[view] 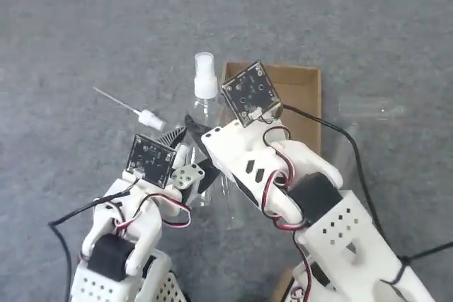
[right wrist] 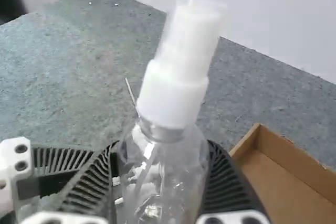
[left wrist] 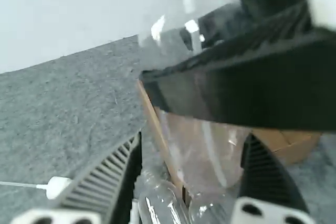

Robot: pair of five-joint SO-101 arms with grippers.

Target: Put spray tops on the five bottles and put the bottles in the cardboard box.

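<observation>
— Between the two black fingers of the right pincer (right wrist: 157,179), a bottle (view: 205,112) is held upright well above the grey mat (view: 71,68). Which step is this thought to be?

— A white spray top (right wrist: 178,72) is already seated on the neck, so the topping step looks nearly done for this one. Whether it is screwed tight cannot be told.

— And how is the left pincer (left wrist: 191,148) set?

— It is spread wide. Its fingers (left wrist: 105,182) are placed on either side of the bottle's lower part. Whether the bottle is touched by them cannot be told.

— What is needed next?

— If the top is tight, the left pincer should be kept wide. Then the bottle must be lifted over the wall of the cardboard box (view: 303,97), which is just beside it, and set down inside without being tipped.

— How many things can be counted?

— One box is seen, and one bottle with a top on. At least two loose spray tops (view: 150,118), one with its long thin tube showing, are laid on the mat near the left pincer. At least two bare bottles (left wrist: 157,203) are laid down close under that pincer. A clear shape (view: 368,111) past the box may be another bottle, but that is not sure. Five bottles cannot be counted, and no bottle is seen in the part of the box that shows.
</observation>
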